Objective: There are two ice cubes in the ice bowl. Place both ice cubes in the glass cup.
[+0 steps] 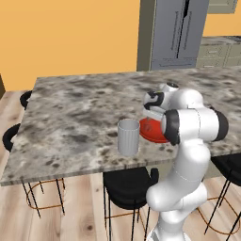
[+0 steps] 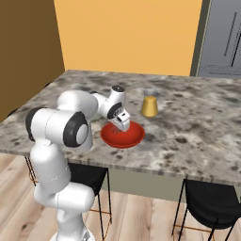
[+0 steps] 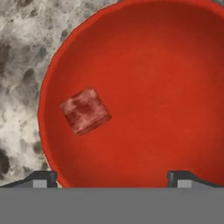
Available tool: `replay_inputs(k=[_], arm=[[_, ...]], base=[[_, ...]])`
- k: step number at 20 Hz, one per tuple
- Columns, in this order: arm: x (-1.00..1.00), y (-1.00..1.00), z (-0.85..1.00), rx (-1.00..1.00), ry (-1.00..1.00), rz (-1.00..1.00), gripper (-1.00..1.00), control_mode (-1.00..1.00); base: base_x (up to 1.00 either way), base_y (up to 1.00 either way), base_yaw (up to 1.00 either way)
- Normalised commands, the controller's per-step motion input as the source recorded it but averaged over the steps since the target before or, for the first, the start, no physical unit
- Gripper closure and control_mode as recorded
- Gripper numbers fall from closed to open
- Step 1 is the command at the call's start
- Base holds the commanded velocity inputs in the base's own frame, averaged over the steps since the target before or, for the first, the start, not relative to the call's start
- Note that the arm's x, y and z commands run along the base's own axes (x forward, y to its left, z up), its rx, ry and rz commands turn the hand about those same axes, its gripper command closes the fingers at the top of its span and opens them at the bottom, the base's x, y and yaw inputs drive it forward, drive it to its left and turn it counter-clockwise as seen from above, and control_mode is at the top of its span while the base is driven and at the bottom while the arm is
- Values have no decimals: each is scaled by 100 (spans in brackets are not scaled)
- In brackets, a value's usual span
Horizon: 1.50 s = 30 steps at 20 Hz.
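marbled grey counter (image 1: 70, 117), black stools (image 1: 129, 186) beneath, small yellow cup (image 2: 149, 107), grey fridge (image 1: 179, 33)

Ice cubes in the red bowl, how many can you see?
1. One ice cube lies on the floor of the ice bowl, near its rim. Another may be hidden outside the hand view or behind the gripper.

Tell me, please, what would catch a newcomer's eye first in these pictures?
The shallow round red bowl stands out near the front edge of the grey marbled counter, with the white arm's tool open and poised just above it. In the hand view, one small translucent ice cube lies inside the bowl. A pale grey ribbed tumbler stands upright beside the bowl.
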Motion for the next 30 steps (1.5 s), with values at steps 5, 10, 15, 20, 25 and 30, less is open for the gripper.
replay_inputs(k=[5,10,15,20,25,30], arm=[[26,7,-29,5,1,-4,-100,-100],[36,0,-28,0,2,-2,-100,-100],[37,0,-37,0,0,0,-100,-100],[36,0,-28,0,0,0,-100,-100],[17,0,-20,1,0,0,-100,-100],[-20,5,-20,2,0,0,-100,-100]], base=[[0,0,0],[0,0,0],[0,0,0],[0,0,0],[0,0,0],[0,0,0]])
